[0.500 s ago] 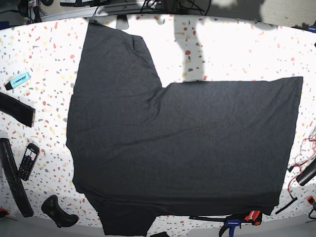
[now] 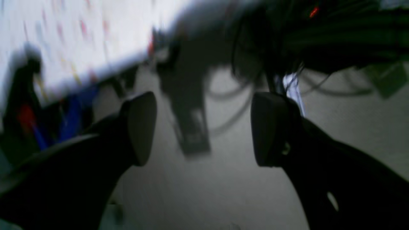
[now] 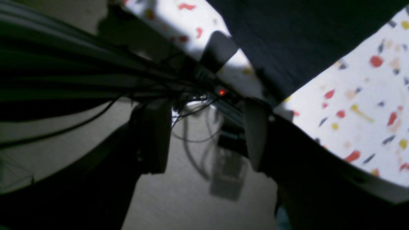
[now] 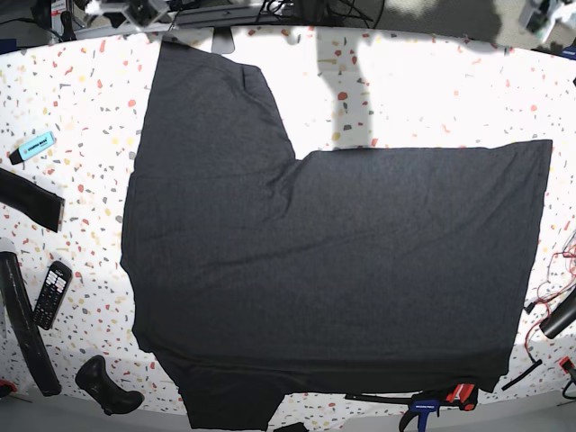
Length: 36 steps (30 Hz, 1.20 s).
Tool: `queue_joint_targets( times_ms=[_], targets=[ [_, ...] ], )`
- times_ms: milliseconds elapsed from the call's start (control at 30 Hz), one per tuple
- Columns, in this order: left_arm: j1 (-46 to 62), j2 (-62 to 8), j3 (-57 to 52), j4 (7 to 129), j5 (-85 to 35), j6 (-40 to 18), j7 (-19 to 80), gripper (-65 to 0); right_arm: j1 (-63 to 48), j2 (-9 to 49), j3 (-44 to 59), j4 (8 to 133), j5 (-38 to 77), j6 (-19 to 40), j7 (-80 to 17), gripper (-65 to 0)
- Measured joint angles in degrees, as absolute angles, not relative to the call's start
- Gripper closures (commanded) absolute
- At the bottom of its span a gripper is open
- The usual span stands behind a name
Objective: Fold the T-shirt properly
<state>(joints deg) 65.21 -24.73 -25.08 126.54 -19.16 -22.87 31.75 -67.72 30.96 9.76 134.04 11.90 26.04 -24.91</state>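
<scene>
The T-shirt point(image 4: 315, 252) lies spread flat on the speckled table point(image 4: 432, 90), plain dark side up. One sleeve reaches to the far left corner and the other hangs at the near left edge. In the right wrist view my right gripper point(image 3: 204, 137) hangs open and empty beyond the table's edge, over the floor. A corner of the T-shirt point(image 3: 287, 38) lies just past its right finger. My left gripper point(image 2: 204, 127) is also open and empty off the table, in a blurred picture with the table edge point(image 2: 96, 73) at upper left.
On the table's left side lie a blue highlighter point(image 4: 33, 146), a short black fabric strip point(image 4: 31, 198), a remote point(image 4: 51, 292) and a long black strap point(image 4: 22, 328). A blue clamp point(image 4: 432, 400) grips the near edge. Cables point(image 4: 551, 292) trail at the right edge.
Pale arm parts have come into sight at the base view's top corners. The T-shirt has not moved.
</scene>
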Motion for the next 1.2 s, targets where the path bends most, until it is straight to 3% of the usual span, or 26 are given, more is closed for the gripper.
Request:
queue_joint_targets(
  times_ms=[133,267,567,767,1000,1200],
  targets=[
    [61.6,-26.85,-25.1,127.09,-18.59,-30.68,22.31,-42.7,-63.0,30.94,9.74,134.04,11.84,26.11,-24.86,-35.3],
    [54.54,-28.1,-25.06,127.11,-16.73,-33.65,13.65,-42.7,-58.85,31.09,9.74,134.04,10.35,26.0,-25.78,-35.3],
    [39.09,-28.71,-18.02,122.72,-9.39,-33.43,13.28,-42.7,-57.45,35.88,9.74,134.04,10.26,26.0,-26.39,-35.3],
    [31.2,-35.57,-5.23,111.35,3.31,-32.93,13.02,-42.7,-57.43,35.83,9.74,134.04,10.39,26.0,-26.41,-35.3],
    [21.02,-41.98,5.02,94.91,15.33,-26.89,7.05,-42.7,-57.43,35.81,9.74,134.04,10.37,26.0,-26.41,-35.3],
    [16.01,-44.69,9.67,86.46,15.22,-26.57,3.99,-42.7,-57.45,35.86,9.74,134.04,10.35,26.0,-26.44,-35.3]
  ],
)
